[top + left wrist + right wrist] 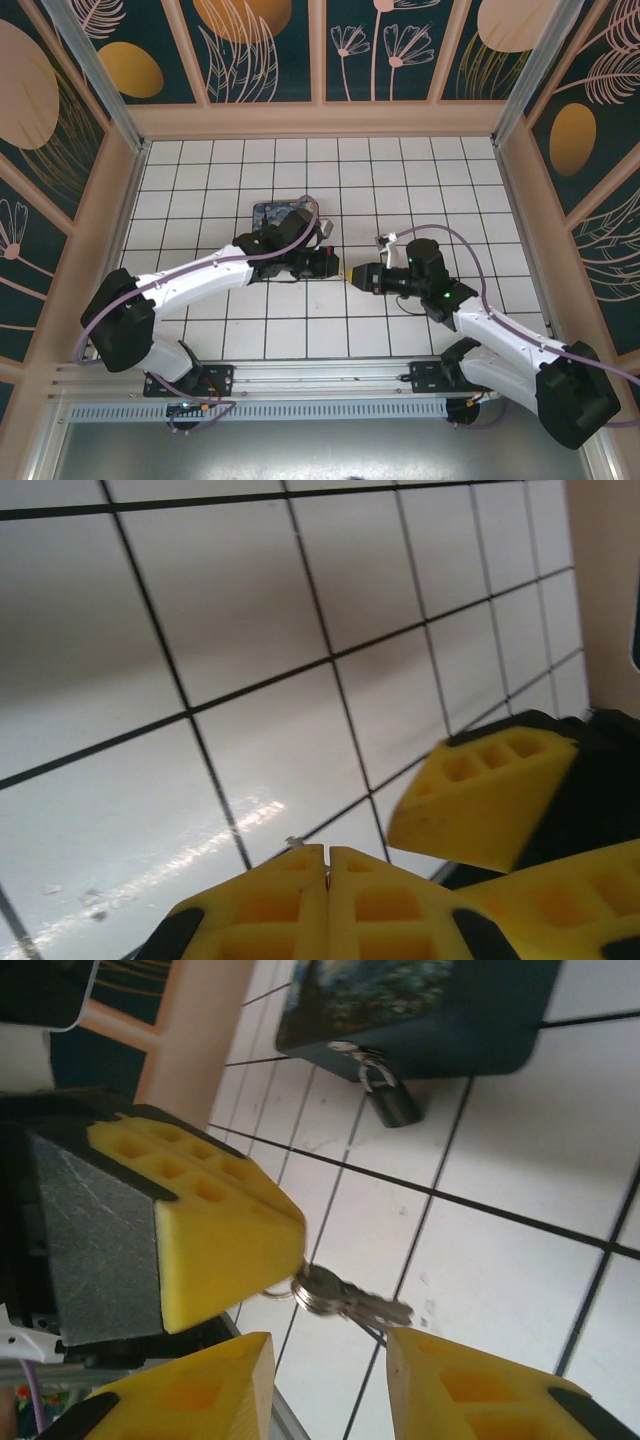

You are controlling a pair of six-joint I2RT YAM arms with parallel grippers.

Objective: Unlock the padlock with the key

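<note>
The key (352, 1300), a small bunch of grey keys on a ring, hangs in the air with its ring pinched at the tip of my left gripper's yellow fingers (225, 1245). My left gripper (328, 852) is shut, with a sliver of metal showing at its tip. My right gripper (328, 1340) stands open just below the key, whose blades end close to its right finger. The two grippers meet tip to tip at mid-table (347, 272). The padlock (390, 1102), dark with a thin silvery shackle, hangs from the hasp of the blue box (440, 1020).
The swirl-painted blue box (281, 216) lies on the white tiled floor (400, 190) just behind the left arm's wrist. Patterned walls enclose the floor on three sides. The right gripper's yellow fingers (490, 800) crowd the right of the left wrist view.
</note>
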